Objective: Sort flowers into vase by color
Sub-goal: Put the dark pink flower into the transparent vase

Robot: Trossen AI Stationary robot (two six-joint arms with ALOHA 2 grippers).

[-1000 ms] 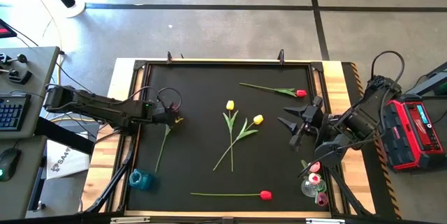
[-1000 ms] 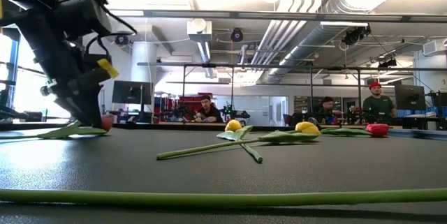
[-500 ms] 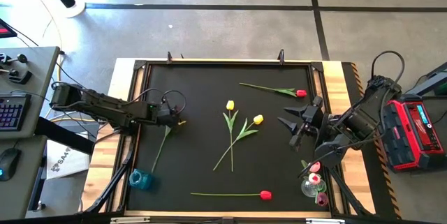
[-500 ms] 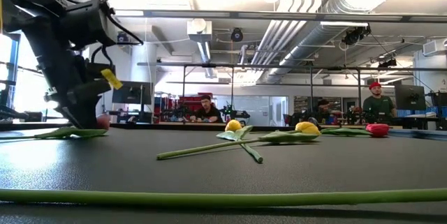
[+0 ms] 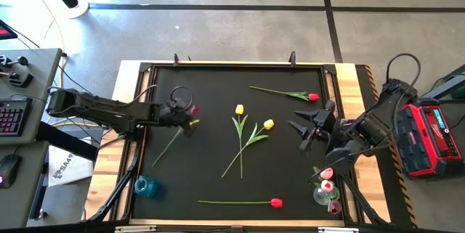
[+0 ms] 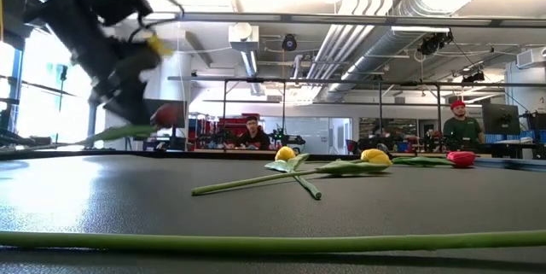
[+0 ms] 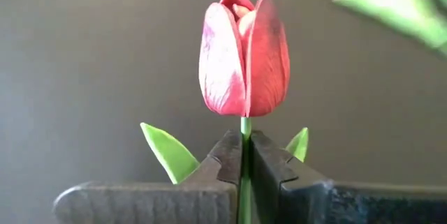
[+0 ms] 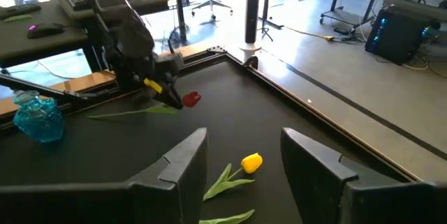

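So the left gripper (image 7: 244, 158) has its fingers (image 7: 272, 168) pinched on the stem of a red tulip (image 5: 174, 133), right under the bud; bud pokes out just past the fingertips, the long stem trails back down-and-away with its far end still near the tabletop (image 5: 218, 189); in the low view the flower looks lifted clear. What matters next, I'd guess: the blue vase (image 5: 145, 186) sits off beyond that trailing stem end, on this arm's side, so the stem already points roughly at it. Right gripper (image 5: 309, 133) just hangs well apart, fingers spread, holding nothing; its own clear vase (image 5: 323, 193) sits beside it.
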